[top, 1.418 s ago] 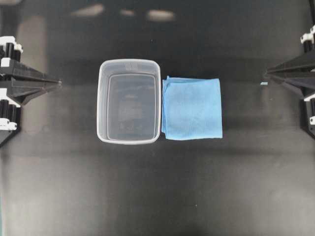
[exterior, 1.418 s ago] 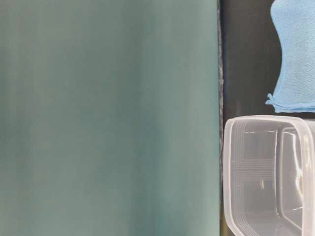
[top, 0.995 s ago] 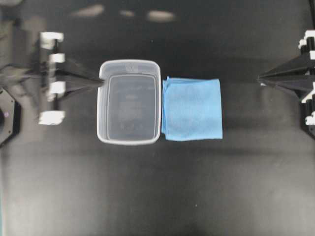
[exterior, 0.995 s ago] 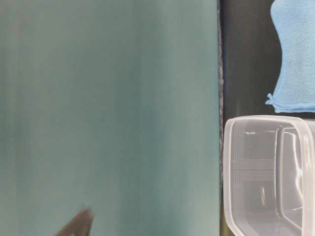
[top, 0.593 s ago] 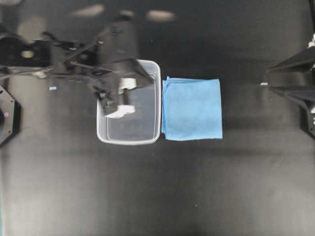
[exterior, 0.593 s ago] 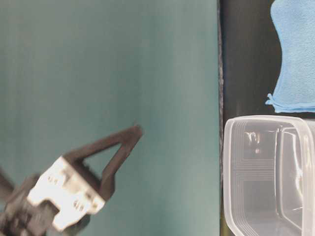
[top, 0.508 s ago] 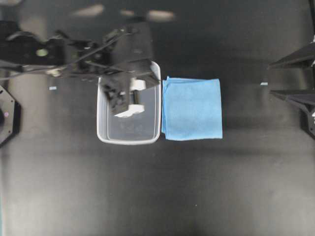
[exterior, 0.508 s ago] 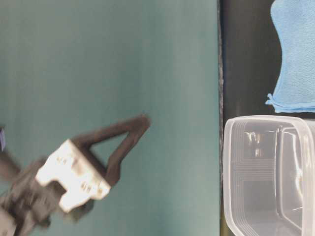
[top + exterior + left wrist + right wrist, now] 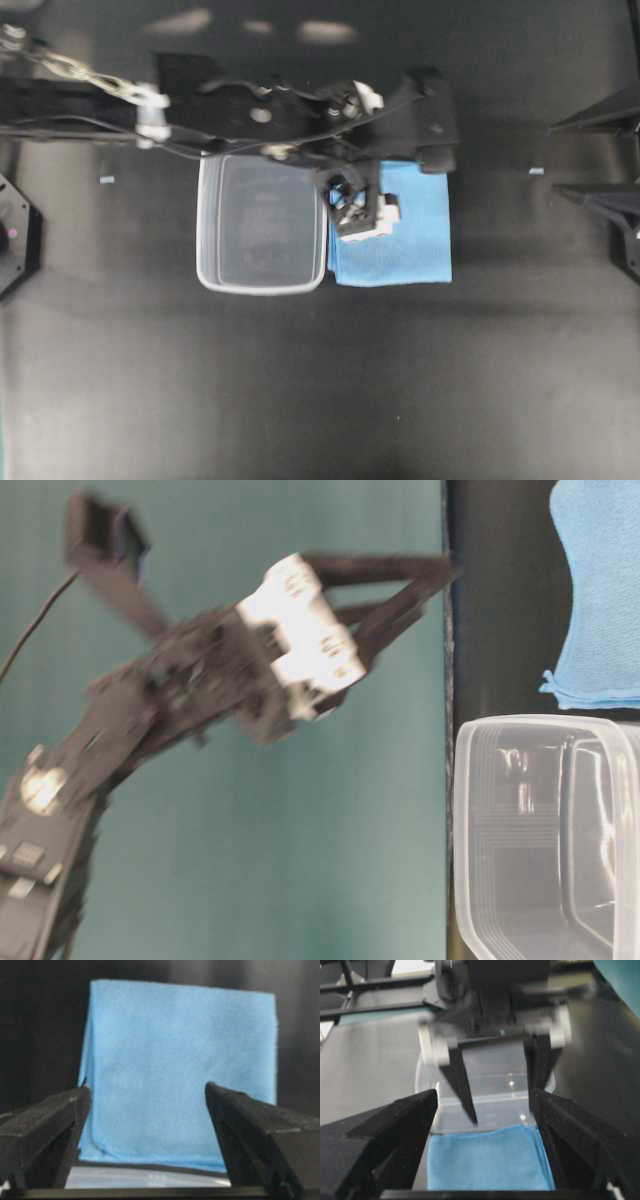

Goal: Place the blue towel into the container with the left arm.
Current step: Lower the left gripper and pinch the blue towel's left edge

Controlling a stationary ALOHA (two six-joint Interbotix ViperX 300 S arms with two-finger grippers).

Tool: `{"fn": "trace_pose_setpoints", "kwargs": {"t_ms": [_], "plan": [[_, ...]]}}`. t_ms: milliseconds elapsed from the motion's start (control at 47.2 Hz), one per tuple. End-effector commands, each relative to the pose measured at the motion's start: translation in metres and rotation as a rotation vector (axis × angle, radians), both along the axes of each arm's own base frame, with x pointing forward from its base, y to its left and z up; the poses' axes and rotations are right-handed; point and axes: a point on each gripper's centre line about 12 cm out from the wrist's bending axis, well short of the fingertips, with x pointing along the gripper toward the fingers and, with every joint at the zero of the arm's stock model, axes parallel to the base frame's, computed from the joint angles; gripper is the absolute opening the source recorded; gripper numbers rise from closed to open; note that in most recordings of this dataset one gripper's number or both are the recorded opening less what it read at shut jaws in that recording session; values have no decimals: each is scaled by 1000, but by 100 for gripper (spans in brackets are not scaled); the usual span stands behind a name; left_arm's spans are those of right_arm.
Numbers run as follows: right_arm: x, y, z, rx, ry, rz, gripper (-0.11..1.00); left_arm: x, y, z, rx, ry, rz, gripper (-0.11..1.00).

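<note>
Stretching across a black table (image 9: 300, 400), the left arm (image 9: 200, 105) reaches over the container (image 9: 262, 220); the towel (image 9: 410, 240) lies flat just beside its right rim, with bare tabletop beyond. The left gripper (image 9: 440, 125) hangs above the towel, jaws spread, holding nothing. The right gripper (image 9: 590, 155), likewise released, waits well apart at the table's edge.

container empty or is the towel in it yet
Empty. The overhead view shows only the bare bottom of the container, and the blue towel lies folded on the table beside it.
</note>
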Motion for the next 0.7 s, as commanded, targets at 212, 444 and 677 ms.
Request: {"fn": "trace_pose_setpoints", "kwargs": {"t_ms": [212,444,677], "plan": [[1,-1,8,4,-31,-4,73,21,0,-60,31,170,-69,89],[0,0,10,18,-44,-6,73,24,-11,-97,30,233,-96,88],[0,0,10,18,-44,-6,73,25,-21,-102,33,234,-116,77]]}}
